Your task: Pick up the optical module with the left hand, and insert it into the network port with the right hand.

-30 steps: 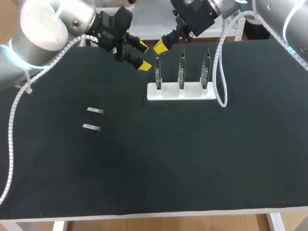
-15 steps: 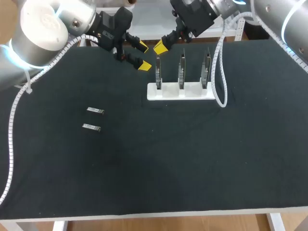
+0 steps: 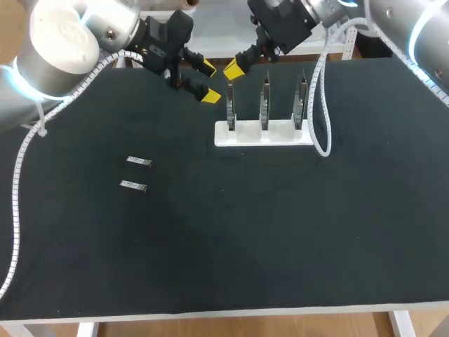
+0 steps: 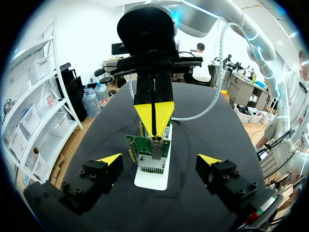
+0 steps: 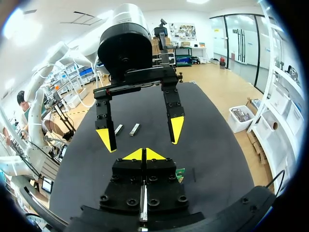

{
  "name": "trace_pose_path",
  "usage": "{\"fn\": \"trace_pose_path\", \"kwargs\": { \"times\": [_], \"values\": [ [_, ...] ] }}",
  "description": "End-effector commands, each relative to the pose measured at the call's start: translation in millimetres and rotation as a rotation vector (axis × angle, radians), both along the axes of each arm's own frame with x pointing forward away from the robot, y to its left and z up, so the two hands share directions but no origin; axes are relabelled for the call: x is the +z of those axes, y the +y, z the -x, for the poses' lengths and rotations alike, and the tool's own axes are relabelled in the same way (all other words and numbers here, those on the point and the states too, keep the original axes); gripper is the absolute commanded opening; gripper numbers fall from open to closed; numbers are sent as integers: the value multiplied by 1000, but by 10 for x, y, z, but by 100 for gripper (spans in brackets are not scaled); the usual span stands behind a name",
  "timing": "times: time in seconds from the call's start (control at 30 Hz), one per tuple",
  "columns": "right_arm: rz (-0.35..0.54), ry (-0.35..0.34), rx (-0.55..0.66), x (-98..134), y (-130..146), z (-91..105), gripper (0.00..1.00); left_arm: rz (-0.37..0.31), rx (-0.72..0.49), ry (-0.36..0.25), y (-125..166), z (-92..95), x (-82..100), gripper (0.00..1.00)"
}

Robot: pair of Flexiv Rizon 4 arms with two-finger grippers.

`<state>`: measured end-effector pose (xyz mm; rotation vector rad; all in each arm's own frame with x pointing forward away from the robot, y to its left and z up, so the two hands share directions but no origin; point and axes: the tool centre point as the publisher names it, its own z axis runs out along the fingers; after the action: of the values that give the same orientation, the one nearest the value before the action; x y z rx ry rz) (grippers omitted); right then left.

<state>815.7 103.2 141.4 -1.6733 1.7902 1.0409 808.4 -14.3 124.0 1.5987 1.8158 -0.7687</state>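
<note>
Nothing budged that last second: my left pincer [image 3: 209, 82] hung wide open and empty, my right pincer [image 3: 233, 69] closed on nothing, both at eleven o'clock of the rack [image 3: 280, 135], the modules [image 3: 139, 162] untouched at its eight o'clock, pickup not begun.

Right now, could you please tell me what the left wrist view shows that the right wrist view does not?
Only the left wrist view shows the whole white stand with its green boards upright, under the shut right gripper. Only the right wrist view shows the two optical modules lying on the table beyond the open left gripper. Both show both grippers and the black table.
</note>
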Motion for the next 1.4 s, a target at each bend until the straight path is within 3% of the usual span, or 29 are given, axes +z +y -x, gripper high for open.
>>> {"fn": "trace_pose_path", "kwargs": {
  "times": [0.03,0.6,0.87,1.4],
  "values": [
    [-12,44,47,-61,14,-88,0,-4,0,2,-4,-7,5,100],
    [-71,9,12,224,-89,-75,0,-4,0,2,-4,-7,5,100],
    [-128,24,-32,424,-369,-53,0,-4,0,2,-4,-7,5,100],
    [-80,5,-16,606,-887,125,0,-4,0,2,-4,-7,5,100]
  ]
}}
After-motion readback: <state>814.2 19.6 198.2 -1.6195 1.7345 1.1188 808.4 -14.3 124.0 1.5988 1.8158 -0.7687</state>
